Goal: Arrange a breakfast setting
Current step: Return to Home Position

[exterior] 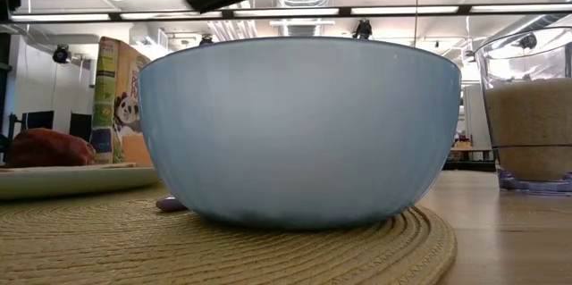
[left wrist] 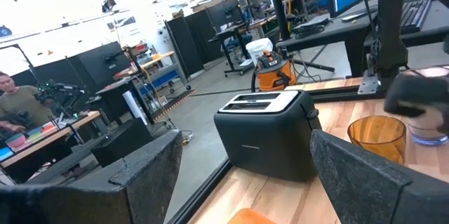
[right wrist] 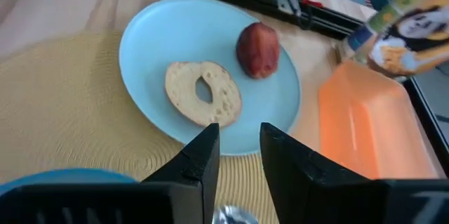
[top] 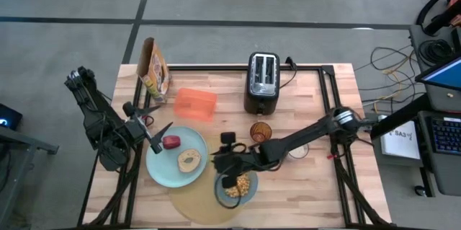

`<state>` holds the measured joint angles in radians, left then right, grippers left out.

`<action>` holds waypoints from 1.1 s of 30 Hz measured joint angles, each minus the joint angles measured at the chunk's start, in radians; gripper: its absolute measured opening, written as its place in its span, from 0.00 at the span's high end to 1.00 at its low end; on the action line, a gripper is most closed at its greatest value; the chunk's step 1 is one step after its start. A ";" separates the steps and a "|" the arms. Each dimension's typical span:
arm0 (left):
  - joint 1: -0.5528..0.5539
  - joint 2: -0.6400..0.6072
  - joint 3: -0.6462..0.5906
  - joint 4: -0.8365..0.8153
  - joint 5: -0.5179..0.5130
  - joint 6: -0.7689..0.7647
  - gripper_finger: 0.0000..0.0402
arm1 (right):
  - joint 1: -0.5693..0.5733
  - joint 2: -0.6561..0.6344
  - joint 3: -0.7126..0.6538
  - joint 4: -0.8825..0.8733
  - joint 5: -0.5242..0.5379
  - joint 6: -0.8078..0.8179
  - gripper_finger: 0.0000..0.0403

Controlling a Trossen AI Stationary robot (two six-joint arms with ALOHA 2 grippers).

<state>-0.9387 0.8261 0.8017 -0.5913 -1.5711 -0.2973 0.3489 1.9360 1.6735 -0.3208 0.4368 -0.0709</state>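
Observation:
A blue bowl (top: 236,187) with yellow cereal (top: 242,184) stands on the round tan placemat (top: 193,205); it fills the low view (exterior: 299,129). The pale blue plate (top: 166,169) overlaps the mat's far left and carries a bagel (right wrist: 203,92) and a red apple (right wrist: 257,48). My right gripper (top: 220,164) hovers over the bowl's far rim, its fingers slightly apart and empty. My left gripper (top: 151,123) is open and empty above the plate's far left edge. A small piece of shiny metal (right wrist: 231,215), seemingly the spoon, lies on the mat below my right gripper, at the wrist view's lower edge. Which part of the spoon it is does not show. The fingers slant down toward the plate, clear of bowl and mat.
A black toaster (top: 261,82) stands at the table's far middle, an orange box (top: 196,104) and a cereal box (top: 155,68) at the far left. An amber glass (top: 261,130) and a glass with pale contents (exterior: 527,115) stand to the right of the bowl.

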 joint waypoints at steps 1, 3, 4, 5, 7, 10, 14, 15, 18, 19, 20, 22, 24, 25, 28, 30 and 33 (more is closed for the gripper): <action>0.000 0.000 0.000 0.000 0.000 0.000 0.27 | 0.001 -0.029 -0.036 0.014 0.000 0.008 0.77; 0.000 0.003 0.000 0.000 0.000 0.000 0.27 | 0.003 -0.093 -0.117 0.058 0.001 0.027 0.78; 0.000 0.004 0.000 0.000 0.000 0.000 0.27 | 0.005 -0.131 -0.161 0.081 0.000 0.030 0.79; 0.000 0.007 0.000 -0.001 0.000 0.000 0.27 | 0.005 -0.166 -0.206 0.100 0.001 0.031 0.79; 0.000 0.011 0.000 0.000 0.000 0.000 0.27 | 0.006 -0.246 -0.293 0.153 0.004 0.032 0.80; 0.000 0.017 0.000 -0.001 0.000 0.000 0.27 | 0.006 -0.366 -0.411 0.227 0.008 0.029 0.80; 0.000 0.020 0.000 0.000 0.012 -0.004 0.27 | 0.006 -0.514 -0.557 0.334 -0.008 0.000 0.80; 0.000 0.020 0.000 0.001 0.025 -0.011 0.27 | 0.006 -0.549 -0.593 0.363 -0.024 -0.010 0.80; 0.000 0.022 0.000 0.003 0.160 -0.032 0.27 | 0.006 -0.651 -0.700 0.443 -0.066 -0.044 0.80; 0.000 0.027 -0.001 0.007 0.233 -0.047 0.27 | 0.006 -0.684 -0.734 0.463 -0.073 -0.054 0.80; 0.000 0.033 -0.006 0.012 0.306 -0.060 0.27 | 0.006 -0.720 -0.765 0.478 -0.077 -0.060 0.79; -0.001 0.053 -0.024 0.011 0.461 -0.093 0.27 | 0.006 -0.787 -0.822 0.492 -0.078 -0.068 0.79; -0.001 0.076 -0.040 0.015 0.572 -0.152 0.27 | 0.006 -0.855 -0.871 0.493 -0.078 -0.072 0.79; -0.001 0.088 -0.046 0.018 0.602 -0.188 0.27 | 0.005 -0.887 -0.893 0.498 -0.078 -0.077 0.80; -0.001 0.129 -0.059 0.023 0.649 -0.268 0.29 | 0.006 -0.977 -0.949 0.506 -0.078 -0.098 0.80; -0.001 0.156 -0.064 0.024 0.675 -0.285 0.31 | 0.006 -1.036 -0.986 0.523 -0.078 -0.123 0.80; -0.001 0.178 -0.075 0.038 0.659 -0.280 0.36 | 0.002 -1.115 -1.043 0.537 -0.078 -0.147 0.80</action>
<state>-0.9394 1.0043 0.7265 -0.5529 -0.9122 -0.5775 0.3504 0.8213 0.6307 0.2166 0.3584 -0.2178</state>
